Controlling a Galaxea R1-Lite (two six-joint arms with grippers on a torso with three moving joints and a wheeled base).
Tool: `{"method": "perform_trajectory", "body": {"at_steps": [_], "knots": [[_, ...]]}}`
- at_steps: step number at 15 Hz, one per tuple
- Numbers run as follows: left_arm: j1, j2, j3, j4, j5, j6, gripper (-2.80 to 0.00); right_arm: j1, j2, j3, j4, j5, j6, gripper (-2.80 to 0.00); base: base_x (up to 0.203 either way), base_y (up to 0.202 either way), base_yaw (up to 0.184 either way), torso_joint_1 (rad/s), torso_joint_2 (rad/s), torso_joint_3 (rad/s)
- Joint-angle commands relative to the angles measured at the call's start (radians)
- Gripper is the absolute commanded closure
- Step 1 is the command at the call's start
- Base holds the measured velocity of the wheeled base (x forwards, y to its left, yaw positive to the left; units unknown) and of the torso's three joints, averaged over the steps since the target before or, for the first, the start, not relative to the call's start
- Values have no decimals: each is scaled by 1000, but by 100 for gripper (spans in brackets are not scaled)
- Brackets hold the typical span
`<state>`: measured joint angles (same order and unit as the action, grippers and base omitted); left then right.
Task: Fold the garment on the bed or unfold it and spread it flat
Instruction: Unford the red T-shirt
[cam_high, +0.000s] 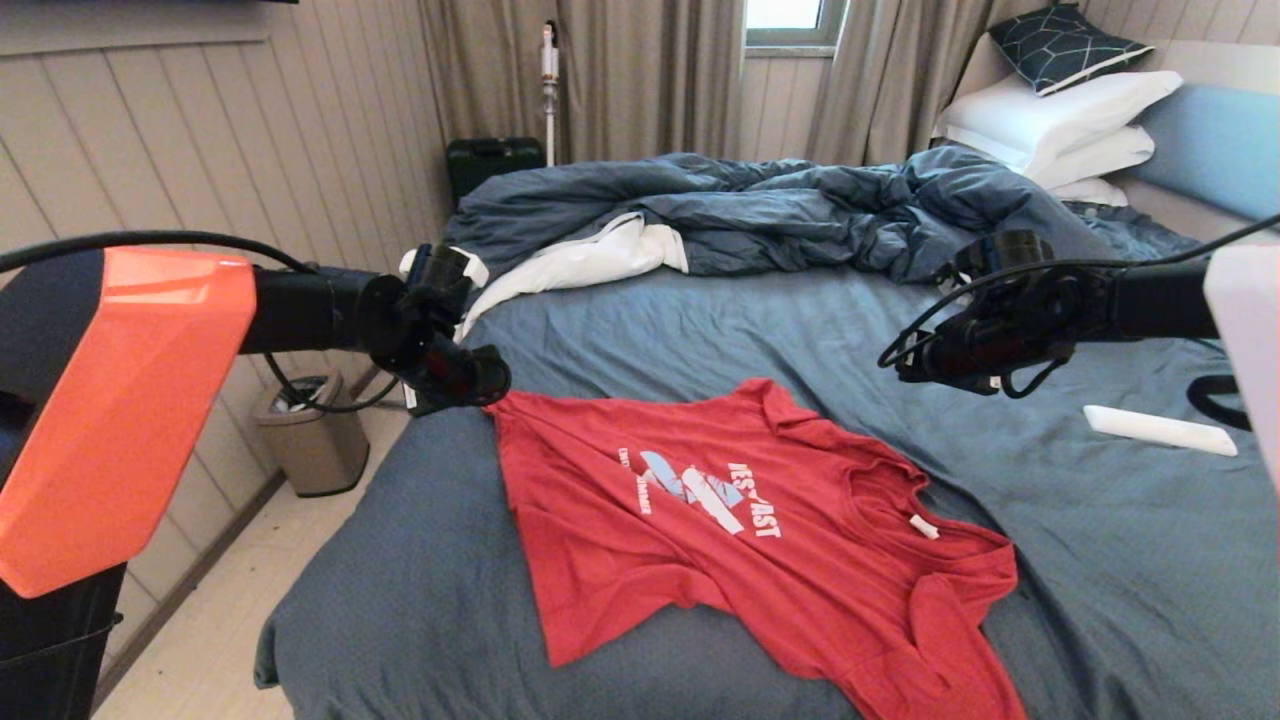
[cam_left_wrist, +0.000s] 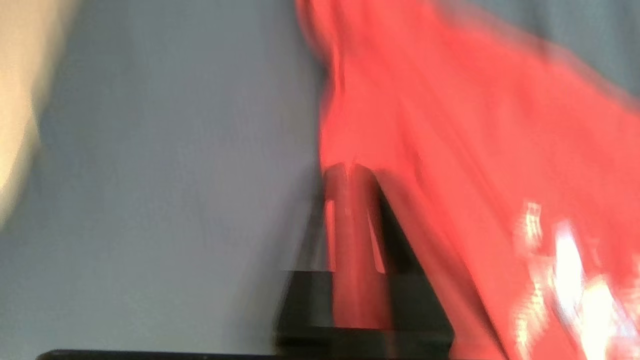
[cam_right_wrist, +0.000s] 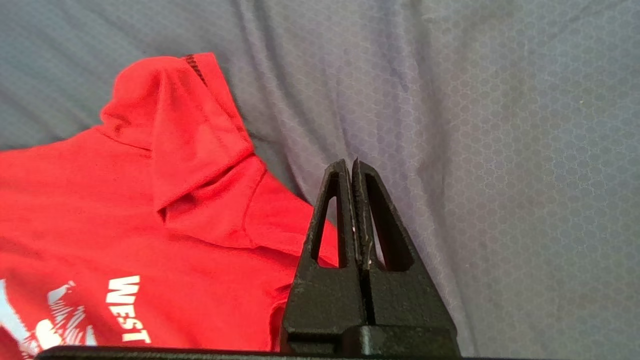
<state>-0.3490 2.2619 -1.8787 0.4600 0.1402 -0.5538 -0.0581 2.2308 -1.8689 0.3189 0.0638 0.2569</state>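
Note:
The garment (cam_high: 720, 520), a red T-shirt with a white chest print, lies print-up and mostly spread on the bed (cam_high: 700, 320), collar toward the near right. My left gripper (cam_high: 492, 385) is at the shirt's far left hem corner. In the left wrist view red cloth (cam_left_wrist: 475, 125) runs between the jaws of this gripper (cam_left_wrist: 350, 167), which is shut on it. My right gripper (cam_high: 900, 368) hovers above the sheet to the right of the shirt. It is shut and empty (cam_right_wrist: 351, 162), with one folded sleeve (cam_right_wrist: 190, 150) beside it.
A rumpled dark blue duvet (cam_high: 780, 210) covers the far half of the bed, with white pillows (cam_high: 1050, 120) at the far right. A flat white object (cam_high: 1160, 430) lies on the sheet at the right. A bin (cam_high: 315, 435) stands on the floor beside the bed's left edge.

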Motion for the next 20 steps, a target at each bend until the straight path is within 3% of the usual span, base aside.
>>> {"method": "perform_trajectory", "body": {"at_steps": [1, 2, 4, 7, 10, 14, 15, 18, 20], "knots": [[-62, -66, 24, 159, -9, -105, 0, 0, -15, 7, 3, 1, 4, 0, 0, 0, 0, 0, 0, 0], [-78, -78, 74, 174, -41, -126, 0, 1, -21, 10, 5, -1, 5, 0, 0, 0, 0, 0, 0, 0], [-92, -103, 146, 149, -178, -149, 0, 3, -28, 10, 5, -1, 7, 0, 0, 0, 0, 0, 0, 0], [-132, -149, 186, 137, -172, -167, 0, 1, -41, 9, 6, 1, 4, 0, 0, 0, 0, 0, 0, 0], [-200, -226, 381, 97, -154, -165, 0, 2, -52, 12, 6, 1, 3, 0, 0, 0, 0, 0, 0, 0], [-280, -315, 705, -193, -108, -170, 0, 6, -50, 25, 2, 4, 5, 0, 0, 0, 0, 0, 0, 0], [-298, -324, 748, -223, -97, -175, -280, 6, -50, 25, 2, 4, 5, 0, 0, 0, 0, 0, 0, 0], [-349, -328, 787, -244, -98, -181, -280, 4, -45, 25, -12, 4, 5, 0, 0, 0, 0, 0, 0, 0], [-410, -315, 774, -201, -88, -232, -280, 4, -43, 25, -14, 4, 9, 0, 0, 0, 0, 0, 0, 0]]}}
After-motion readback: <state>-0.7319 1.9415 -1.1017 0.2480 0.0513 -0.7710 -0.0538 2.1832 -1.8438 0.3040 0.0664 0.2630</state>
